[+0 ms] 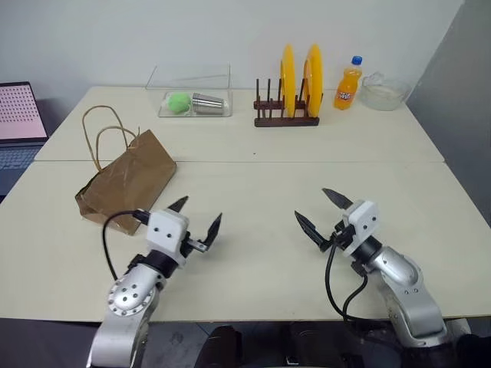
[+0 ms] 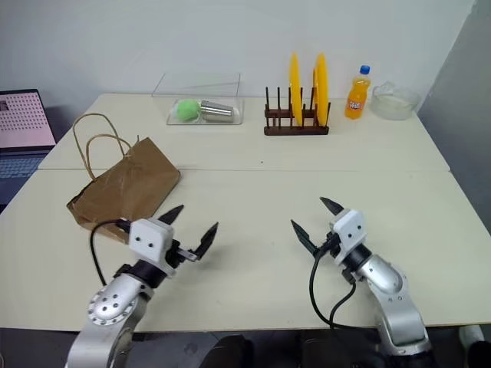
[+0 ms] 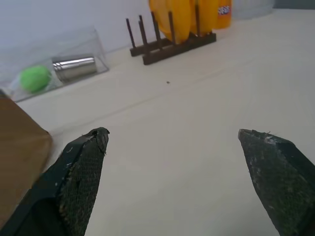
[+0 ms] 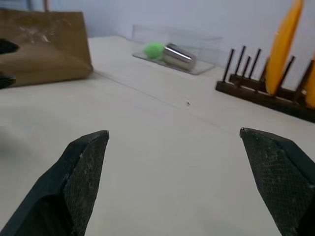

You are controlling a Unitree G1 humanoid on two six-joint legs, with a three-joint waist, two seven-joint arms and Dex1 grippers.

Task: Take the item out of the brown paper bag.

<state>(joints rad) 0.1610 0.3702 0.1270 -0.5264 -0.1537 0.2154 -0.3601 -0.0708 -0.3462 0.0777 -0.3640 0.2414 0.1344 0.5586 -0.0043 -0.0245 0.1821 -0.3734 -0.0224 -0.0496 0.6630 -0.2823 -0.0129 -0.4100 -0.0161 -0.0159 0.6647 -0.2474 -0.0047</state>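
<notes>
The brown paper bag stands upright at the left of the cream table, creased, its two tan cord handles pointing up. The item is hidden from view. My left gripper hovers open just right of the bag's near end, nothing between its fingers. My right gripper stands open over bare table at the right, angled toward the bag, which shows at the edge of the right wrist view.
At the back stand a clear tray holding a green ball and a metal cup, a wooden rack with yellow plates, an orange soda bottle and a glass bowl. A laptop sits far left.
</notes>
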